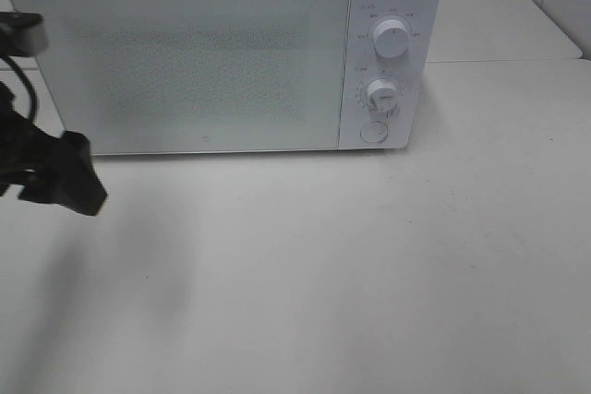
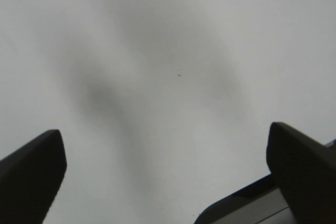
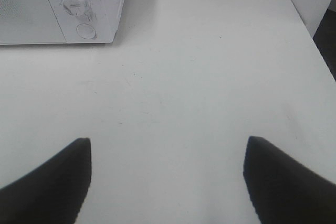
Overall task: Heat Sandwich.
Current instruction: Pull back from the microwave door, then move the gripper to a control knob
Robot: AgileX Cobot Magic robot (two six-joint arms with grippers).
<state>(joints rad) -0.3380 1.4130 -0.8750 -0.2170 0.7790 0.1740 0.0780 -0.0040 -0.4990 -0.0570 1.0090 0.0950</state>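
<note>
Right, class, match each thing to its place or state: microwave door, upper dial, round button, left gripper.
Column one:
1 microwave door
2 upper dial
3 round button
4 left gripper

Column two:
a lowest of the controls
b open, nothing between its fingers
c shut
d topmost of the controls

Pairs: 1-c, 2-d, 3-a, 4-b

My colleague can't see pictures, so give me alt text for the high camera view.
A white microwave with its door shut stands at the back of a table, two dials and a round button on its right panel. The left gripper is at the left edge; no sandwich is visible.
</note>
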